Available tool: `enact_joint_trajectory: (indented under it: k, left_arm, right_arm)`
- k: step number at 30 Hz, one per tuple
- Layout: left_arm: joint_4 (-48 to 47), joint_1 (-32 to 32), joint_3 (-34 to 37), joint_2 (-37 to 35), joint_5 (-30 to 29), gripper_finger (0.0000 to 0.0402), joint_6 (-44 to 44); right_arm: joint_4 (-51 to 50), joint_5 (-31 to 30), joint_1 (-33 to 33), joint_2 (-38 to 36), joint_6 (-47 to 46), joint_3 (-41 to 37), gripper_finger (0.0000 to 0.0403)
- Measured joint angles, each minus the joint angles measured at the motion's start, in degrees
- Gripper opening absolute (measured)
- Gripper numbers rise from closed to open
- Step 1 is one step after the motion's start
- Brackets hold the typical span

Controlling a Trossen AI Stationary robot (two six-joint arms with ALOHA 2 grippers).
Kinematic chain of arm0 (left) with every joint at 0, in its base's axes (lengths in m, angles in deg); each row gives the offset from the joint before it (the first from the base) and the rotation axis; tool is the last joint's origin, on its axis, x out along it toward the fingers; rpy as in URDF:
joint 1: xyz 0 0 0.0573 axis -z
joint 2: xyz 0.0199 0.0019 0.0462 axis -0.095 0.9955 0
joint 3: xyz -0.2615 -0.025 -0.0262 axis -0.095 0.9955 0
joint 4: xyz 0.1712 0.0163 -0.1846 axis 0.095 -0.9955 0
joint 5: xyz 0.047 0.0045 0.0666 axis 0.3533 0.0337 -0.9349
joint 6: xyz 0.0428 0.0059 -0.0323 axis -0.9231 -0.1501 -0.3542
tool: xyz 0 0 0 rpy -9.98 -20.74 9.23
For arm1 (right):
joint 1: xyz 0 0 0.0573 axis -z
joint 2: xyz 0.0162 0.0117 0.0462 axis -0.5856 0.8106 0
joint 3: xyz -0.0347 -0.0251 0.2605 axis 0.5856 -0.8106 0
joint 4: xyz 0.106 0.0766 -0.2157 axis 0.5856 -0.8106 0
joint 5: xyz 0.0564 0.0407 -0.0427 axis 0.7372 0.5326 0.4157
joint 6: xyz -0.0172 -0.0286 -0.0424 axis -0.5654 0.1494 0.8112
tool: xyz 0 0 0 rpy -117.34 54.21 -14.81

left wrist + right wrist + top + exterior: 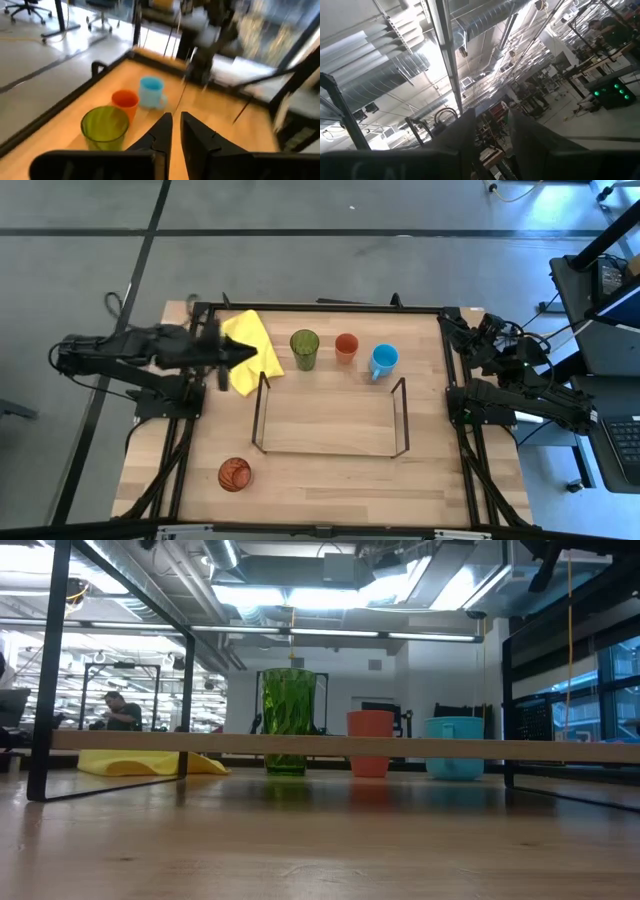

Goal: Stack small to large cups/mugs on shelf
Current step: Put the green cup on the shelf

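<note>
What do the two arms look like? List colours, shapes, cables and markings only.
Both arms are dark, nearly black, built of chunky jointed segments. The left end effector has two black wedge-shaped fingers tapering to narrow tips. The right arm carries dark looping cables and a small green light. No other markings are readable.

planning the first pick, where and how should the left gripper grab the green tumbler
Grip the green tumbler across its upper wall, from the left gripper's side. It stands upright and handleless, and the orange cup stands beside it on the far side.
</note>
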Motion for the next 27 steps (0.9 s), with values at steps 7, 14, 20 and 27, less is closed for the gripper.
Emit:
enact_joint_trajectory:
  k: [7,14,20,27]
  left_arm:
    - [-4.5,-7.6,-8.3,15.6,1.6,0.0036,-13.6]
    - [-12.2,-14.0,-19.2,27.9,5.1,0.0041,-24.8]
    - [-13.7,-15.7,-25.1,37.2,4.4,0.0088,-31.4]
    - [-18.4,-15.7,-29.8,46.5,2.2,0.0144,-33.1]
  right_arm:
    - [0.0,0.0,0.0,0.0,0.7,0.0,0.0120]
    - [0.0,0.0,0.0,0.0,-0.9,0.0,0.0120]
    - [0.0,0.0,0.0,0.0,-1.0,0.0,0.0119]
    - [0.0,0.1,0.0,0.0,-1.0,0.0,0.0119]
